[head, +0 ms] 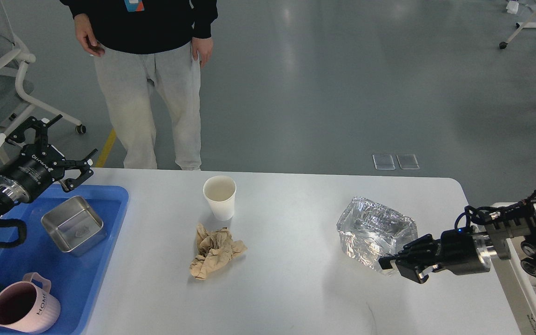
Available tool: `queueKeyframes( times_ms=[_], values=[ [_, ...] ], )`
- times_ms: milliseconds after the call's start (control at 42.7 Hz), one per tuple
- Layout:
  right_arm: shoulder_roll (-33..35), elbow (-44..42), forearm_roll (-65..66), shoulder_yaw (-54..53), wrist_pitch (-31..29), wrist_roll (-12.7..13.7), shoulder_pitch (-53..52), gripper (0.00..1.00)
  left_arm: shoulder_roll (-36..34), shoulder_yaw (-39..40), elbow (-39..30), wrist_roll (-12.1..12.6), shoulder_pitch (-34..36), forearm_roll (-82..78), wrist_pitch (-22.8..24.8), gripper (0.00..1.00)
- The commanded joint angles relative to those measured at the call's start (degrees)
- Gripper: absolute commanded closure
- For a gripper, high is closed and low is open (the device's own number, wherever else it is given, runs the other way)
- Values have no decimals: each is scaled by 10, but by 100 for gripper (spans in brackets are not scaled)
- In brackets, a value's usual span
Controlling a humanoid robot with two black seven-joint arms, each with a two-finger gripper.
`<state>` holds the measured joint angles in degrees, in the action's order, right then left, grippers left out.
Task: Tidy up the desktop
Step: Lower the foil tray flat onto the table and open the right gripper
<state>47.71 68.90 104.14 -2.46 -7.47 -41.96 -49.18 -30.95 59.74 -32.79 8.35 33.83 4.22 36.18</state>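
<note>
Desktop clutter sits on a white-grey bench [296, 298] whose long axis runs left to right across the head view: an upright white paper cup [220, 197] toward the far middle and crumpled brown paper [216, 251] just near of it, with a crinkled foil container [374, 230] held above the bench to the right. At the left end lies a blue tray [77, 279] with a steel pan [73, 224] and a pink mug [25, 309]. The left claw [58, 144] hangs released above the tray's far edge, while the right claw [400, 265] grips the foil container's near right rim, holding it up.
</note>
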Motion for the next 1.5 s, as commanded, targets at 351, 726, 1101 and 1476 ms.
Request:
queueKeyframes(
  times_ms=[351,726,1101,1476],
  values=[
    [-35,-57,18,27,0,0,16,90,-2,0,2,-1,0,1,0,2],
    [-3,-11,7,24,-5,-3,2,36,-2,0,2,-1,0,1,0,2],
    [163,69,-162,18,-140,11,-111,2,-3,2,2,0,1,1,2,2],
    [305,79,-243,15,-232,27,-195,0,-1,6,2,-1,1,1,6,2]
  ],
)
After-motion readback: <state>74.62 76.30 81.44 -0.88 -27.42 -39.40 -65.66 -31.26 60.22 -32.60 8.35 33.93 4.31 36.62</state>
